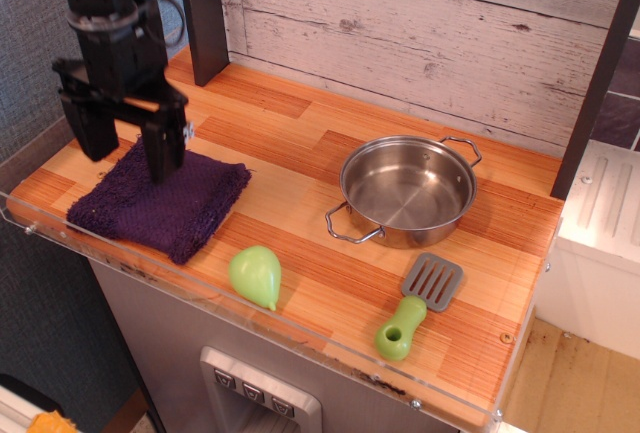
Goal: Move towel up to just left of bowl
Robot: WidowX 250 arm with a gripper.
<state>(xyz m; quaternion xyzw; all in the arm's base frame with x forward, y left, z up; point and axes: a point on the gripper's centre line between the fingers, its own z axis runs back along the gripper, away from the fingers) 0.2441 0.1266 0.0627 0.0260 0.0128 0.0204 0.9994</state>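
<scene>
The towel [170, 208] is a dark purple knitted cloth, folded flat at the front left of the wooden counter. The bowl [407, 189] is a shiny steel pan with two wire handles, right of centre. My black gripper [128, 155] hangs over the towel's back left part, jaws open and pointing down, one finger [164, 153] over the cloth, the other [93, 137] near its left edge. It holds nothing. Whether the fingertips touch the cloth I cannot tell.
A green pear-shaped toy [256, 275] lies near the front edge. A grey-and-green spatula [417, 305] lies in front of the bowl. A clear plastic rim [200, 303] runs along the counter's front and left. A dark post [205, 13] stands at the back.
</scene>
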